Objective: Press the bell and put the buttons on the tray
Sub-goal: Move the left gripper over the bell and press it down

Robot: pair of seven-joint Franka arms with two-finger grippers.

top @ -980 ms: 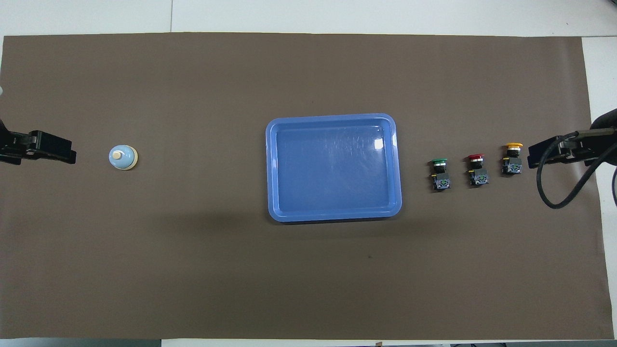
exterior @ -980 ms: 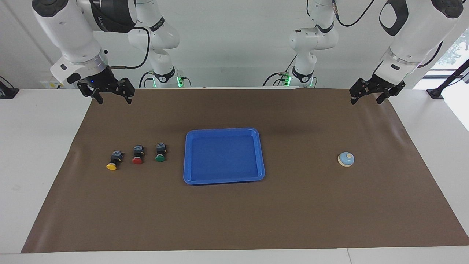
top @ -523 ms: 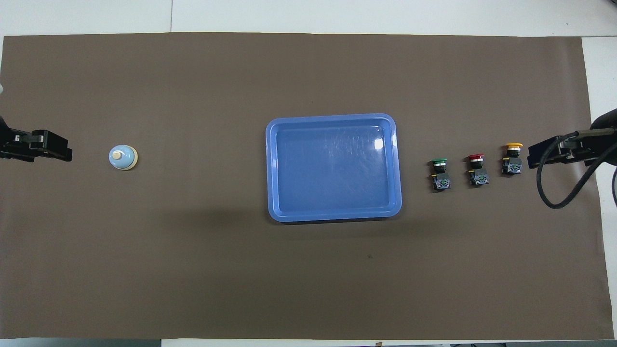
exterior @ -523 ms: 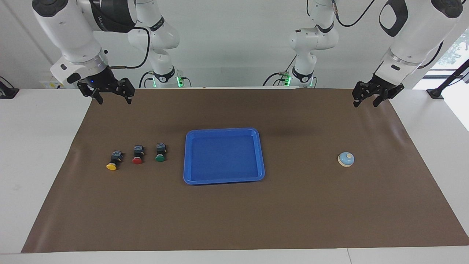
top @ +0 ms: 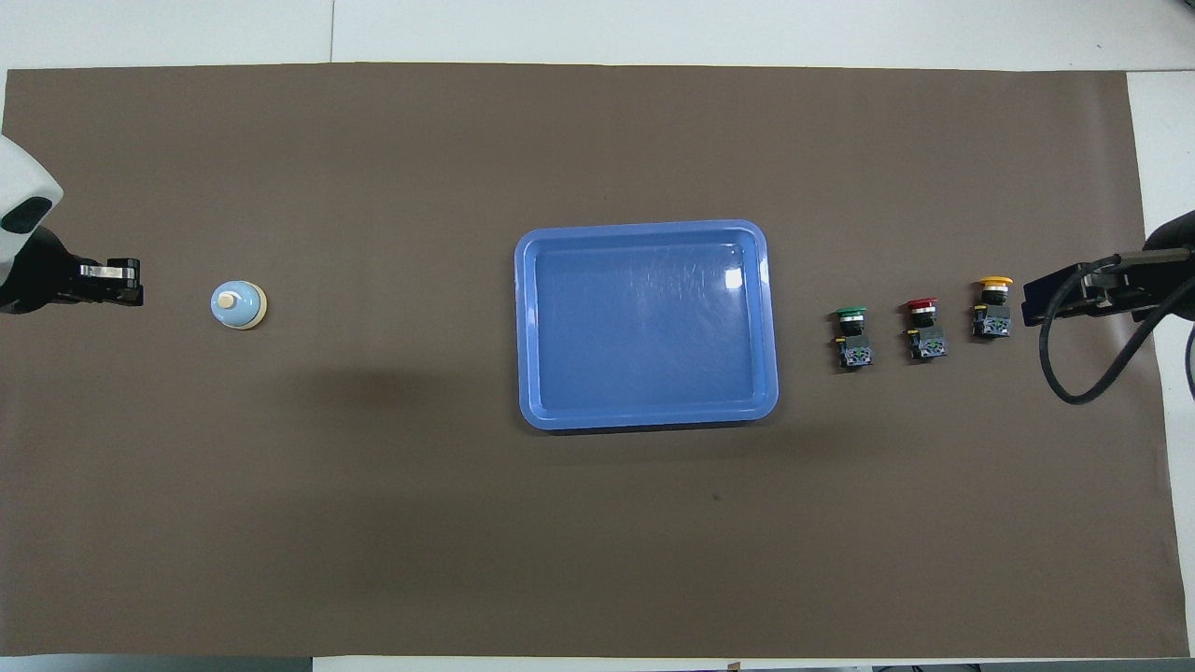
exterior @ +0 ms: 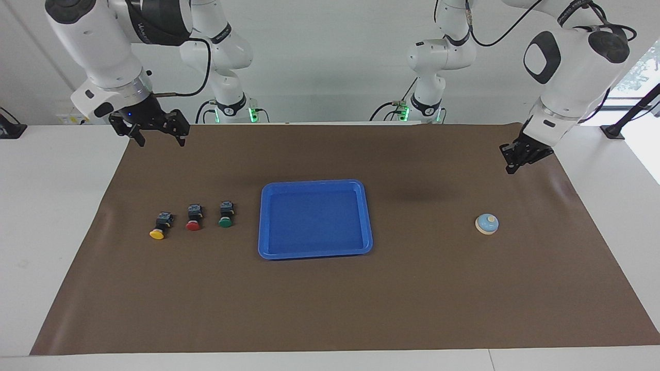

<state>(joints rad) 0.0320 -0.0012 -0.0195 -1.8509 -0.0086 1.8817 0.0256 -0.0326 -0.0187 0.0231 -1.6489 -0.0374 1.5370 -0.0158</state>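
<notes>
The light-blue bell (exterior: 487, 224) stands on the brown mat toward the left arm's end; it also shows in the overhead view (top: 239, 305). The blue tray (exterior: 314, 219) lies empty mid-table. The yellow button (exterior: 160, 226), red button (exterior: 194, 217) and green button (exterior: 226, 214) lie in a row toward the right arm's end. My left gripper (exterior: 513, 164) is shut and hangs over the mat beside the bell, not touching it. My right gripper (exterior: 159, 138) is open and empty, raised over the middle of the mat's right-arm end, and waits.
The brown mat (exterior: 330, 309) covers most of the white table. The right arm's black cable (top: 1074, 373) loops over the mat beside the yellow button (top: 991, 306). The arm bases stand at the robots' edge.
My left gripper has closed its fingers and come down lower toward the mat near the bell. The right arm, bell, tray and buttons have not moved.
</notes>
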